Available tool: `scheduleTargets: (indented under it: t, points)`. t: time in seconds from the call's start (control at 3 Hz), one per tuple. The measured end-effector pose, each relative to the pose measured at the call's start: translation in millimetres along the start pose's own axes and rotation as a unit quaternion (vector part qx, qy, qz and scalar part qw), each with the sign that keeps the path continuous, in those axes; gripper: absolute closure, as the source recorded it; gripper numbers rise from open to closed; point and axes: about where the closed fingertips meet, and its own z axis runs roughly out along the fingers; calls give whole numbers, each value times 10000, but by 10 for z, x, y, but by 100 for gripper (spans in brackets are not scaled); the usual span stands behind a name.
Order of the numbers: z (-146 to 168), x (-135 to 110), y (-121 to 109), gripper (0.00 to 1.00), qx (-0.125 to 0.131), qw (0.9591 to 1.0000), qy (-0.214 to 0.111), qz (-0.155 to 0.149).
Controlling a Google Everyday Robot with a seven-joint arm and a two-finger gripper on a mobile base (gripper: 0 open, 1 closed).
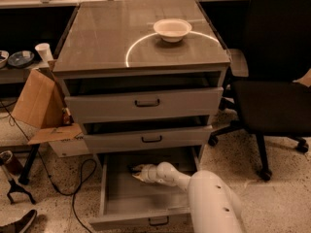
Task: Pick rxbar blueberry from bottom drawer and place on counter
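The bottom drawer [127, 196] is pulled out wide, its grey floor mostly bare. My white arm reaches down into it from the lower right, and the gripper [139, 172] sits low near the drawer's back, left of centre. A small dark shape [131, 168] lies right at the gripper's tip; it may be the rxbar blueberry, but I cannot tell for sure, nor whether it is held. The counter [102, 38] is the glossy grey-brown top above, marked with a pale arc.
A white bowl [172, 29] stands on the counter at the back right. The two upper drawers [146, 103] are slightly ajar. A black office chair [274, 96] stands to the right. A cardboard box [41, 106], a paper cup [43, 52] and floor cables [73, 188] are to the left.
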Motion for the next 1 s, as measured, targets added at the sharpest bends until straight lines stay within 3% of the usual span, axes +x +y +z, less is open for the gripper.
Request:
scheduleTargets:
  t: [0.33, 1.0]
  points:
    - [64, -83, 60, 100, -117, 9999, 5, 15]
    - [-35, -243, 225, 100, -319, 9994, -139, -46]
